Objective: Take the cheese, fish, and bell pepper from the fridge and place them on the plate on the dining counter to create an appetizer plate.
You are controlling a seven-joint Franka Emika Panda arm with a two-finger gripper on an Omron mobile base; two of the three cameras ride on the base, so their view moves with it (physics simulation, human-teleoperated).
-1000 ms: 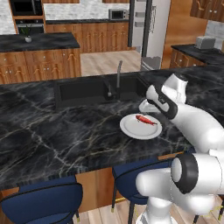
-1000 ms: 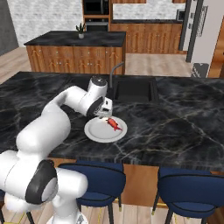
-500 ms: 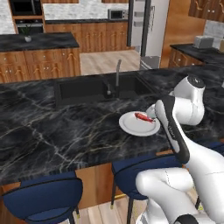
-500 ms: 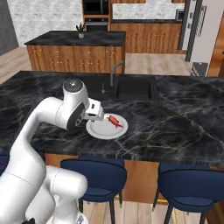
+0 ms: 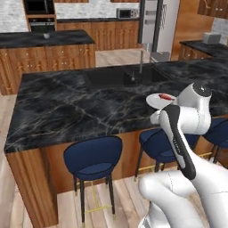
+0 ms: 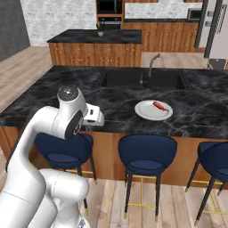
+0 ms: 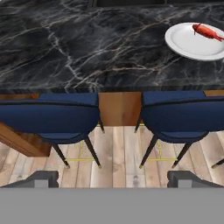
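The gripper point(image 7: 112, 178) hung empty with jaws wide apart, off the dining counter point(image 6: 89, 95) edge above the stools point(image 7: 48, 118), while the fish point(image 6: 160, 106) lay on the plate point(image 6: 147, 113), cheese and pepper seemingly left to fetch.

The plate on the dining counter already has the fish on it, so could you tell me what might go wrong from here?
1. The plate sits near the front edge of the dining counter; a careless placement later could push it toward the stools.
2. The fish lies off-centre toward the rim, so a nudge might slide it off.
3. The open gripper holds nothing; the cheese and pepper are not on the plate yet.
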